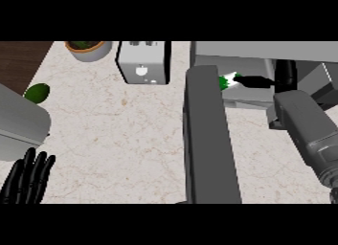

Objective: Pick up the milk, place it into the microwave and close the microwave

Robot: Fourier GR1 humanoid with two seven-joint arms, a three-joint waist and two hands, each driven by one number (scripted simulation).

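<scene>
- Milk [229,81], a white and green carton, sits inside the microwave [270,50] opening, just past the inner edge of the open door [208,139].
- The right robot hand [260,81] reaches into the cavity with its fingers open beside the carton.
- The left robot hand [26,179] rests open, fingers up, at the lower left of the desk [115,134].
- Risk, as I judge it: if the hand draws back before its fingers are fully clear, it may drag or tip the carton toward the doorway, and the door would then catch on it.
- Another risk: the forearm lies near the door, so a swing to close it could strike the arm.
- The desk is pale speckled stone; a toaster [143,62], a potted plant [88,49] and a green fruit [37,93] stand well apart from the work.
</scene>
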